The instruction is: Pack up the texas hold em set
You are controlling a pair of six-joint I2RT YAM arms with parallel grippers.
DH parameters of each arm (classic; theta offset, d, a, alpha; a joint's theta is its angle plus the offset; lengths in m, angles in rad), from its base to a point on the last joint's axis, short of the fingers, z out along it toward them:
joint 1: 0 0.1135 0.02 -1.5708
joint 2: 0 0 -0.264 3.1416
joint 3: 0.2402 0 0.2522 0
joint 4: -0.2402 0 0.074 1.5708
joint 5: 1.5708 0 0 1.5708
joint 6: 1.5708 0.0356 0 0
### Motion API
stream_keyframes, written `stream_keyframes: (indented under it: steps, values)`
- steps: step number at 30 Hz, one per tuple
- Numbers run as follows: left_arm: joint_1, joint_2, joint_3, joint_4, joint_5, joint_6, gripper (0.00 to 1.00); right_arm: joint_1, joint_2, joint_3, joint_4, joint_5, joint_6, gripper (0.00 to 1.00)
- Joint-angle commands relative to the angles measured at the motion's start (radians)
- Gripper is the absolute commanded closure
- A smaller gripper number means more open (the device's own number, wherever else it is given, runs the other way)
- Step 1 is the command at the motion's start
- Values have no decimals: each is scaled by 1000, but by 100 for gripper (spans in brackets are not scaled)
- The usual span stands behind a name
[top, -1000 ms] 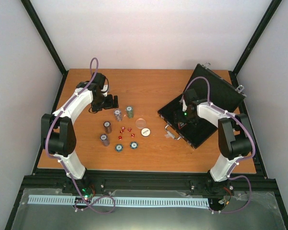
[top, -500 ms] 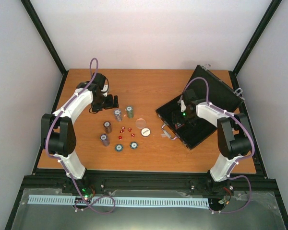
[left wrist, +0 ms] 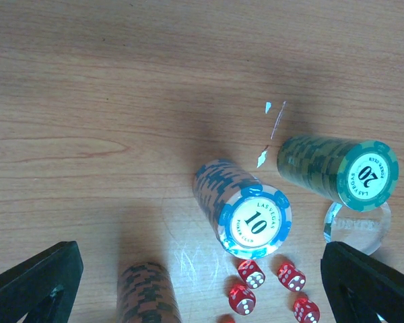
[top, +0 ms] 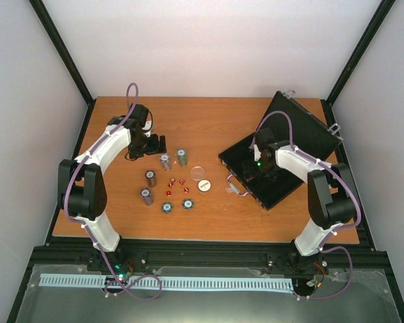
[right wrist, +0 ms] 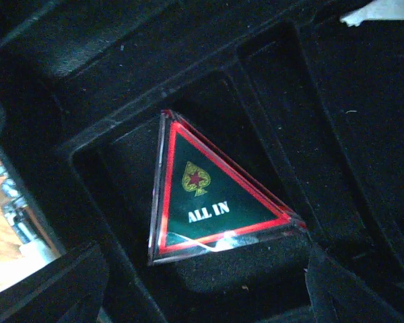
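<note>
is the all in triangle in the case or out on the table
In: the ALL IN triangle lies in a recess of the open black case.

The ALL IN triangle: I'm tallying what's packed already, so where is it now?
In the right wrist view, the ALL IN triangle sits in a recessed compartment of the open black case, at the right of the table.

Wooden table [top: 215, 121]: orange-brown grain, surface level. Pale back wall [top: 215, 47] rises behind its far edge; pale side walls stand to its left [top: 20, 134] and right [top: 390, 155]. Black frame uprights run up from its far corners, left [top: 60, 50] and right [top: 360, 54]. Black rail [top: 209, 254] lies along its near edge. White slotted strip [top: 161, 282] lies nearer than that rail, on a silvery sheet [top: 222, 306].
</note>
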Motion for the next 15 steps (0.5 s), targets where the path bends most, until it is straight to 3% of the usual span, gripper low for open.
stream_keyframes:
  steps: [1,15]
  values:
    - [-4,-24,2,6,5,0,0,11,-72,7,-11,-1,-12,18]
    - [-4,-30,-13,4,8,10,0,32,34,68,61,-21,-23,17]
